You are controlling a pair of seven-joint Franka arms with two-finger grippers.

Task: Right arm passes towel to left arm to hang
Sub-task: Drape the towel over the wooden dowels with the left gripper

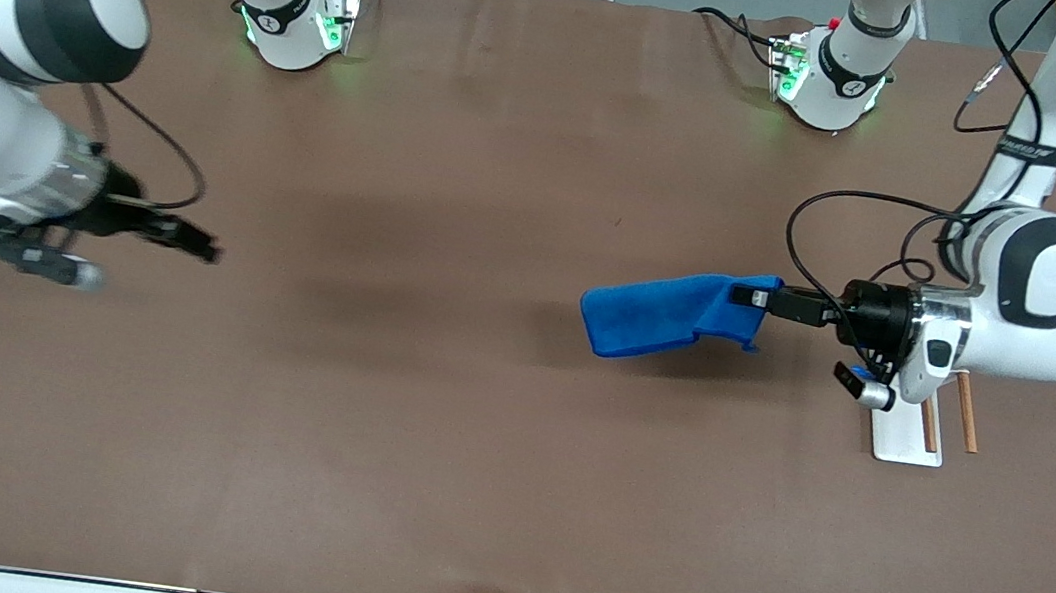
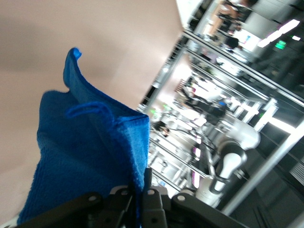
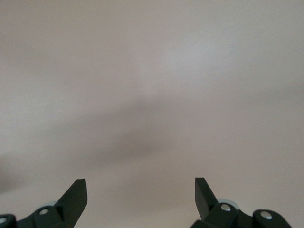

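Clenched on the towel [image 1: 672, 314], your left gripper [image 1: 752, 297] holds it in the air over the table [image 1: 429, 446] toward the left arm's end. Only the left wrist view shows you the towel's loop [image 2: 88, 109]. Your right gripper [image 1: 209, 249] is released, empty, well apart.

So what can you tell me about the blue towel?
The towel is bright blue, fuzzy cloth with stitched edging and a thin loop at one edge. The left gripper is shut on one edge and holds it up over the table toward the left arm's end. It hangs out sideways, folded and rumpled. Nothing else touches it.
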